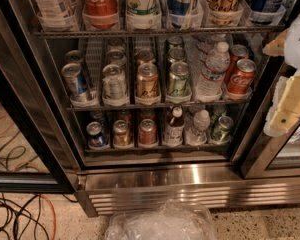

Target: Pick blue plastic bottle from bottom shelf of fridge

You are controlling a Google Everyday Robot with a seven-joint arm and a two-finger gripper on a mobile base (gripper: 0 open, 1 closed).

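The blue plastic bottle (174,127) stands upright on the bottom shelf (132,149) of the fridge (190,186), in the fourth lane from the left. It has a white cap, a dark red-brown body and a pale label. A red can (147,132) stands to its left and a clear water bottle (197,129) to its right. My gripper (286,86) is at the right edge of the view, pale cream and white. It is outside the fridge opening, above and well to the right of the bottle, and holds nothing that I can see.
The bottom shelf also holds a blue can (96,134), a gold can (121,133) and a green can (222,128). The middle shelf above holds cans and a larger water bottle (212,70). A crumpled clear plastic cover (160,224) lies in the foreground. Cables (15,219) lie on the floor at left.
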